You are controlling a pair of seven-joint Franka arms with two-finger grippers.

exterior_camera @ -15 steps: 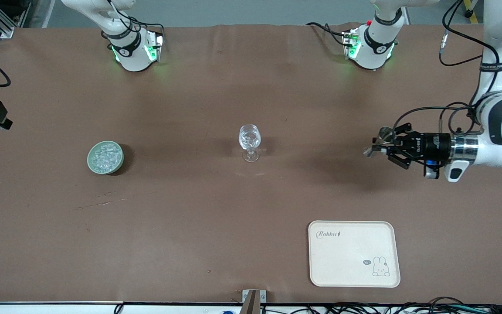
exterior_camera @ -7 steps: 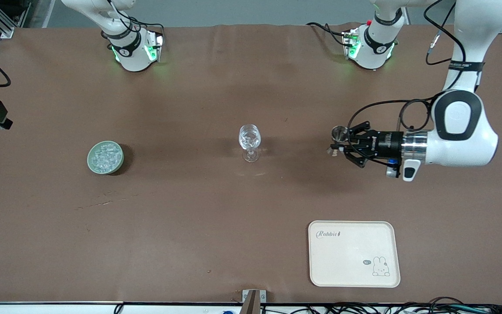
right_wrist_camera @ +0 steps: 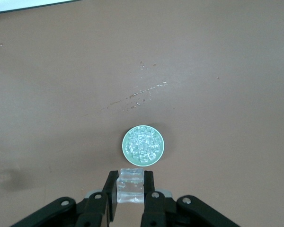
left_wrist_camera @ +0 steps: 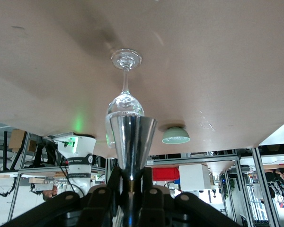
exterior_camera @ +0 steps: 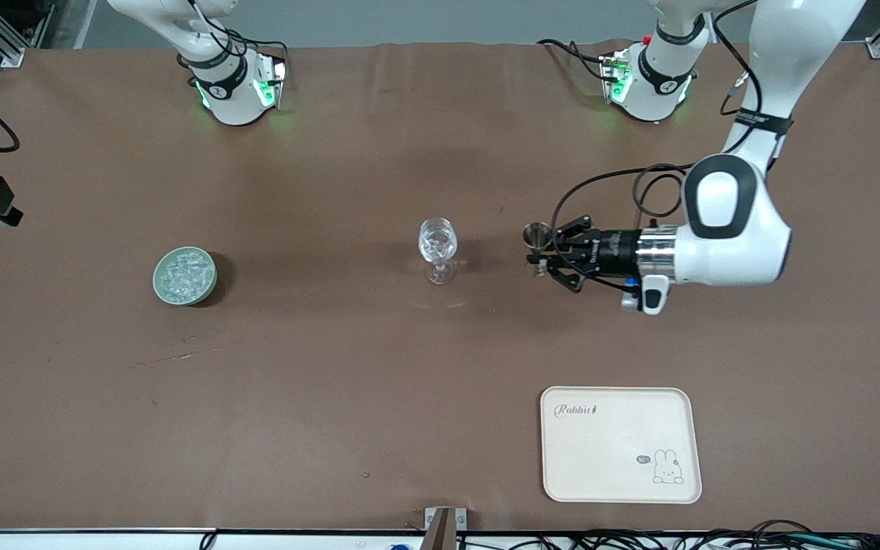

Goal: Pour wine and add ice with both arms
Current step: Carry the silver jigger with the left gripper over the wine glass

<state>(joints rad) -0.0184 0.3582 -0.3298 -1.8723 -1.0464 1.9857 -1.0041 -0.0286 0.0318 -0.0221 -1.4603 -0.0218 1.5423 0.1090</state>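
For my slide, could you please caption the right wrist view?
Right pincer grips an ice cube above the green bowl.

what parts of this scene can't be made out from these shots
- Right end effector: partly outside the front view's frame; only the right wrist view clearly shows it, shut on a clear ice chunk.
- Contents of the shiny metal jigger held by the left end effector: the left wrist view sees only its outside, and in the front view it is too small.
- Liquid in the clear stemmed wine glass: too small in the front view to tell.
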